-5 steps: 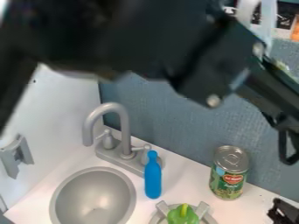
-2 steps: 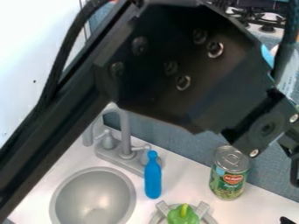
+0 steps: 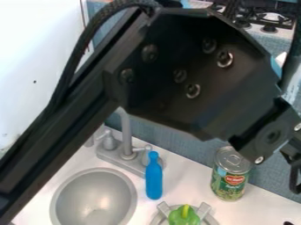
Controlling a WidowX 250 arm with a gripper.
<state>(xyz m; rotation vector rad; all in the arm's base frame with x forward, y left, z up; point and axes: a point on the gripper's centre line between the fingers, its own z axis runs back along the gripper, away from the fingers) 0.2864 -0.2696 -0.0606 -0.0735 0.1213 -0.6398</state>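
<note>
One can: a green-labelled food can (image 3: 230, 176) with a bare metal lid stands upright on the worktop (image 3: 182, 169), near the blue-grey panel (image 3: 156, 132); it is the landmark below.
Hand: the visible part (image 3: 295, 171) is to the right of the can, cut off by the view's edge; whether it is wide, narrow or holding something, I cannot tell.
Arm: the black arm (image 3: 194, 66) slants across the view from the left, its large bolted joint above and left of the can.
Blue thing: a bottle-shaped blue object (image 3: 154, 178) is left of the can, apart from it.
Faucet: the grey faucet (image 3: 127, 136) is farther left of the can, partly hidden behind the arm.
Sink: the round grey basin (image 3: 94, 197) is well left of the can.
Green pepper: the pepper (image 3: 184, 217), with a yellow-green stem, sits in a grey pronged holder (image 3: 203, 210), below and left of the can.
Stove: black grates (image 3: 270, 18) are far behind the can.
</note>
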